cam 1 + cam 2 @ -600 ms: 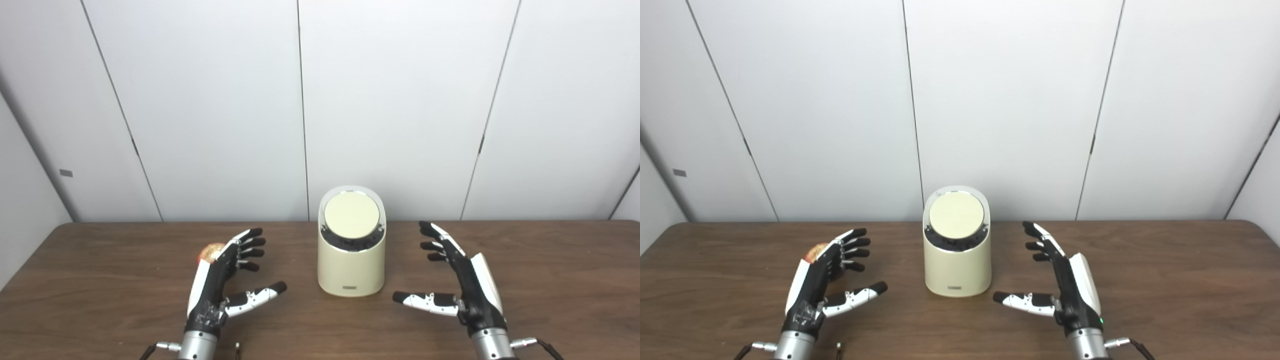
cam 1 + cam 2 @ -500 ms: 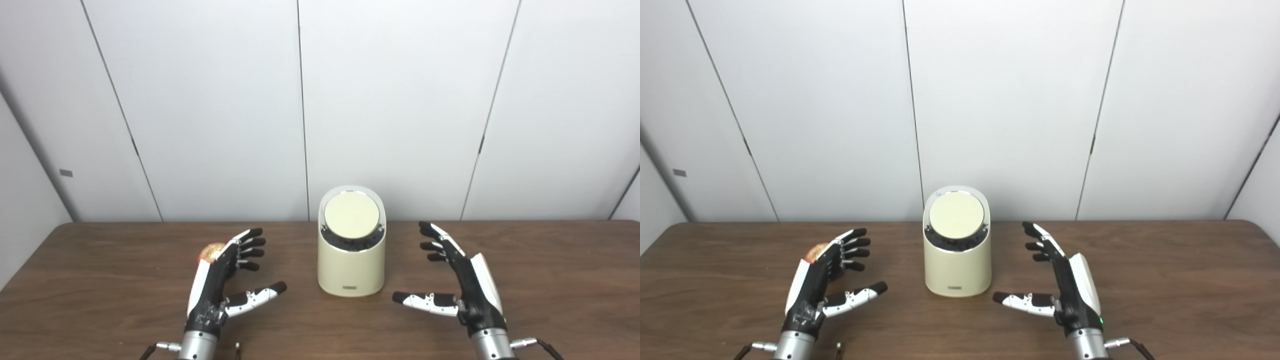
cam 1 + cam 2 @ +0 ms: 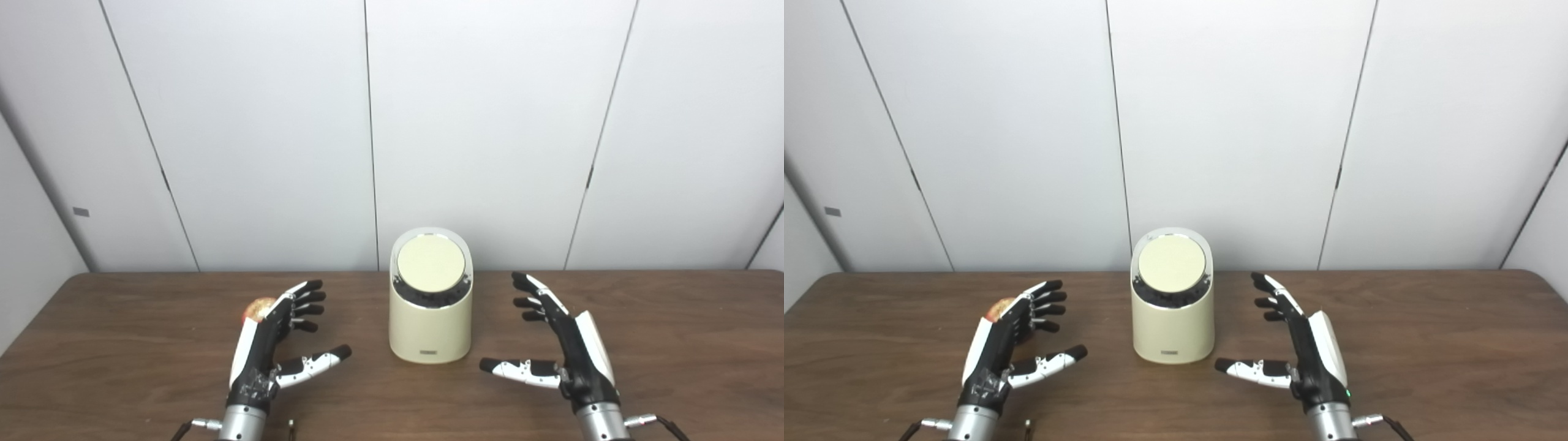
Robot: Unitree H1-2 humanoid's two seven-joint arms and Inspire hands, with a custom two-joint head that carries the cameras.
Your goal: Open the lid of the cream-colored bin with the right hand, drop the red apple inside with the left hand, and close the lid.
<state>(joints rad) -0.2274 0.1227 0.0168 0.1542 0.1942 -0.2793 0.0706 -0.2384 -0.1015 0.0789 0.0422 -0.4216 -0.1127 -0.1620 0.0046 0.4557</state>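
Both views look from head height, forward and slightly down across the table (image 3: 122, 343) toward the panelled wall (image 3: 478, 122), which fills the upper half of each frame. The two cameras sit side by side, so the scenes nearly match. The bin (image 3: 430, 318) stands just right of centre in the left eye view and at centre in the right eye view (image 3: 1172, 318). Both arms enter from the bottom edge, near the lens.

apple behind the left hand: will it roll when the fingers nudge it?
Probably: the red apple looks round and sits free on the smooth table. It looks rigid, so the open left hand can likely cup it firmly.
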